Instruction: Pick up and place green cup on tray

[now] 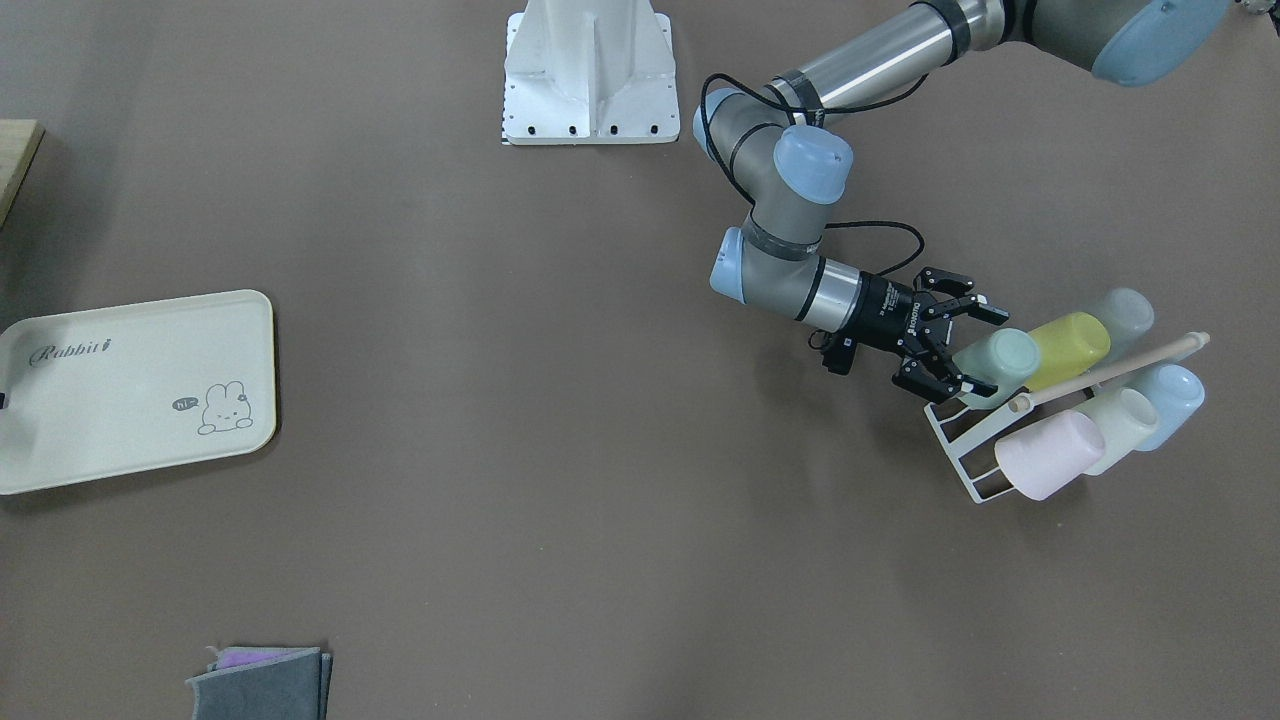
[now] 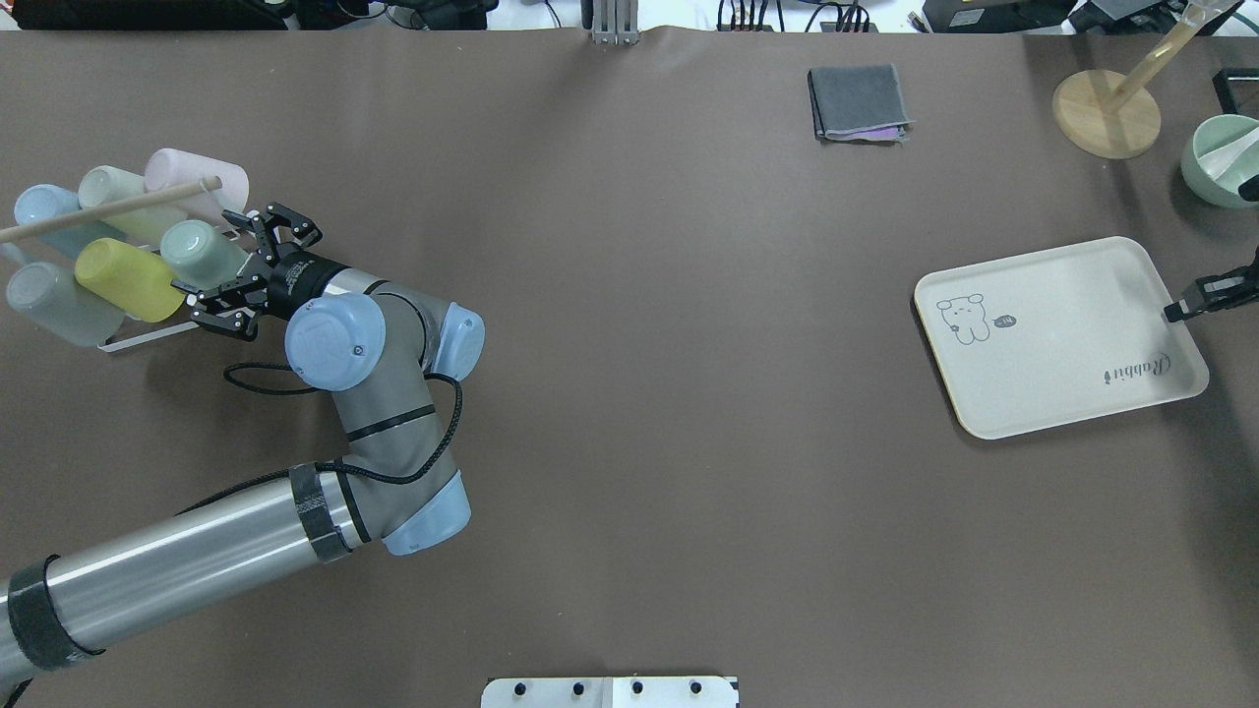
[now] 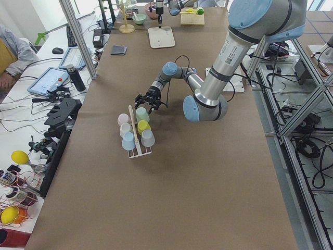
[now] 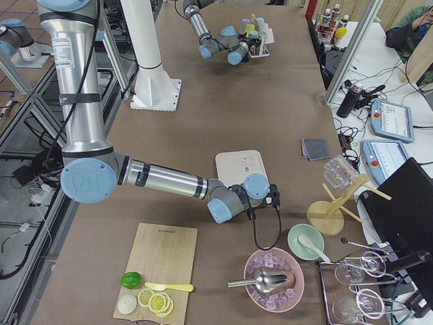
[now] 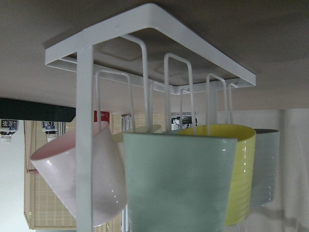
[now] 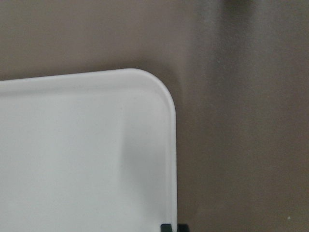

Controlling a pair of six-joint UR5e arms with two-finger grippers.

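Bearing the tray (image 2: 1067, 339): brown tabletop (image 2: 639, 393).

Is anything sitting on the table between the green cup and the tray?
Nothing visible stands between the green cup and the tray. The cup is on the rack, between the open fingers of the left gripper; the folded cloth lies well off that path.

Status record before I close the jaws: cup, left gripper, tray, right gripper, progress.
cup: green cup upside down on the white rack, beside the yellow cup
left gripper: jaws open, one on each side of the green cup
tray: empty, across the table
right gripper: at the tray's rim; jaws closed on it
progress: cup not yet lifted
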